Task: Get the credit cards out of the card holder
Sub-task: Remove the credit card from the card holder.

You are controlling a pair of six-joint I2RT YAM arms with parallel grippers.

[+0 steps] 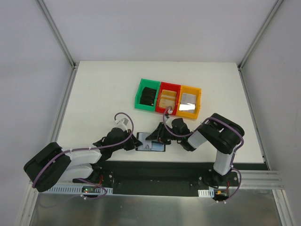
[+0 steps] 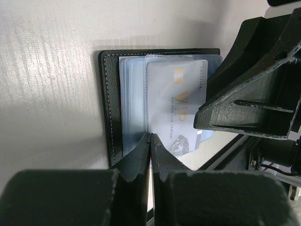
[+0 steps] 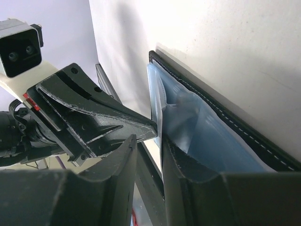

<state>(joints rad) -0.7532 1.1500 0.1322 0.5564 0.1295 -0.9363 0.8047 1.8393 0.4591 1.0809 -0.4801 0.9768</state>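
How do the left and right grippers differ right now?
The left gripper has its fingers shut together; the right gripper has them apart. The left gripper comes at the card holder from the left, the right gripper from the right. A bluish sleeve runs toward the right gripper's gap; nothing shows between the left gripper's fingers. Both are black and at the open card holder.

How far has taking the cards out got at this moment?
Done: the card holder lies open on the table. In hand: the left gripper, jaws shut, has its tips at the holder's edge; the right gripper, jaws slightly apart, sits at the edge of the sleeves. Left: the VIP card is still sleeved inside the holder.
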